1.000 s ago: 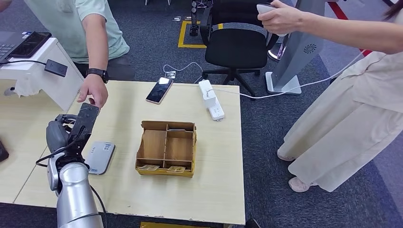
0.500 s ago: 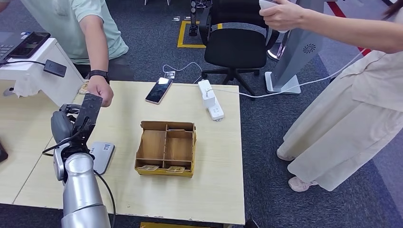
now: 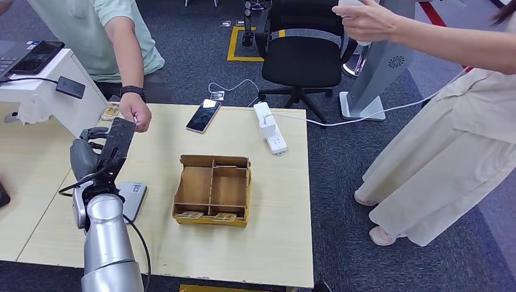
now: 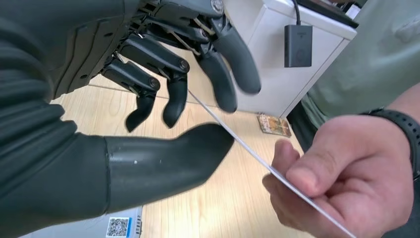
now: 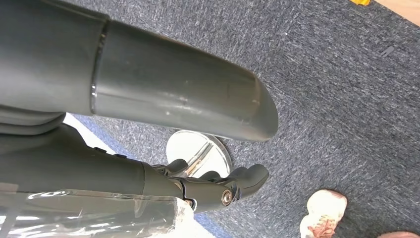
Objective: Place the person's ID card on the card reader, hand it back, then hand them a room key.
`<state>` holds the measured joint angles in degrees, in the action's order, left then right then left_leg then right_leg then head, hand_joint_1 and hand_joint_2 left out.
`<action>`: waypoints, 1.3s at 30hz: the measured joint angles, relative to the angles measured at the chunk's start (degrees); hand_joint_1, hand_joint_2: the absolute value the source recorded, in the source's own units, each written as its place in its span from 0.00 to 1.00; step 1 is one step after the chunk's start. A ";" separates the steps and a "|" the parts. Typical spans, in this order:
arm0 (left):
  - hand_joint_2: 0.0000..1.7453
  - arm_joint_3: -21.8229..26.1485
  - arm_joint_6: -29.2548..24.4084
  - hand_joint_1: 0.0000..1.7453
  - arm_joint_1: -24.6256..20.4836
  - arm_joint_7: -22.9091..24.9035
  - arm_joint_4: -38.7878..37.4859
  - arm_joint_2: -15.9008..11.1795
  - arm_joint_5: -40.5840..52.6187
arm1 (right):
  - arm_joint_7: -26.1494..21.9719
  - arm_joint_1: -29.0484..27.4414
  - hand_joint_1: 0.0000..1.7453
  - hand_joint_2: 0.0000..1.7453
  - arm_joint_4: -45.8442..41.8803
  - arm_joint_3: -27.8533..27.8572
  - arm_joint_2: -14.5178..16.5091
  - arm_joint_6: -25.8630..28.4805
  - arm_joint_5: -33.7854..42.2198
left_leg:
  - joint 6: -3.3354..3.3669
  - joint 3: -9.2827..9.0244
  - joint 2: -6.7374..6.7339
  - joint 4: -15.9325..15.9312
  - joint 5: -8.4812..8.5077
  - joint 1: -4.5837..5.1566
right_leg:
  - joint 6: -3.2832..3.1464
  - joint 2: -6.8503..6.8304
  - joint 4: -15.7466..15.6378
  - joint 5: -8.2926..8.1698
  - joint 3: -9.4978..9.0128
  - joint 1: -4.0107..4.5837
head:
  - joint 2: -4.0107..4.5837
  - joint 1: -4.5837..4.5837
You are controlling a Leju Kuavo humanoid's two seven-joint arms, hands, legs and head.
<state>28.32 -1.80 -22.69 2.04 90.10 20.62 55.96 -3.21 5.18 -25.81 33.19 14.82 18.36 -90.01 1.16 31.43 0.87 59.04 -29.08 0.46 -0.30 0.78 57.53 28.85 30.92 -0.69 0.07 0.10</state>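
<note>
Step in hand appears to be the card handover at the table's (image 3: 277, 255) far left corner. The ID card (image 4: 247, 148), thin, flat and rigid, is seen edge-on between the left hand's (image 4: 163, 99) thumb and spread fingers; firm contact cannot be told. The person's hand (image 4: 341, 173) pinches its other end. Next move calls for one side releasing. The right hand (image 5: 163, 134) hangs over carpet, its state unclear. The grey card reader (image 3: 131, 201) lies at the left edge.

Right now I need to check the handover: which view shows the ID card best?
The left wrist view: the ID card appears edge-on, running from the person's hand to the left hand. The head view hides it behind those hands; the right wrist view faces the floor.
</note>
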 joint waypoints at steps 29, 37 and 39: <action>1.00 -2.59 -4.36 0.00 4.29 -7.25 6.19 -1.15 5.77 | -0.02 -0.46 0.00 0.00 -0.03 -0.15 0.09 0.49 0.00 | 0.00 0.04 0.05 0.00 0.00 0.00 | 0.00 -0.03 0.00 0.00 0.00 0.00 | -0.01 -0.01; 1.00 -2.57 -4.93 0.00 7.10 -8.98 8.35 -1.95 6.01 | -0.16 -0.72 0.00 0.00 -0.15 0.07 0.15 0.72 0.00 | 0.00 0.05 0.04 -0.01 0.00 0.00 | 0.00 -0.02 0.00 0.01 0.00 0.00 | 0.00 -0.01; 1.00 -2.57 -5.31 0.00 8.58 -10.05 9.28 -2.29 6.34 | -0.25 -0.85 0.00 0.00 -0.24 0.26 0.20 0.82 0.00 | 0.01 0.06 0.04 -0.01 -0.01 0.00 | 0.00 -0.02 0.00 0.01 0.00 0.00 | -0.01 -0.01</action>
<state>25.75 -7.10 -14.11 -8.02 99.39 18.33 62.30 -3.46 4.33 -26.05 33.45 15.02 19.18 -90.01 1.16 31.49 0.91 59.04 -29.09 0.46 -0.29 0.76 57.53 28.87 30.92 -0.69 0.06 0.10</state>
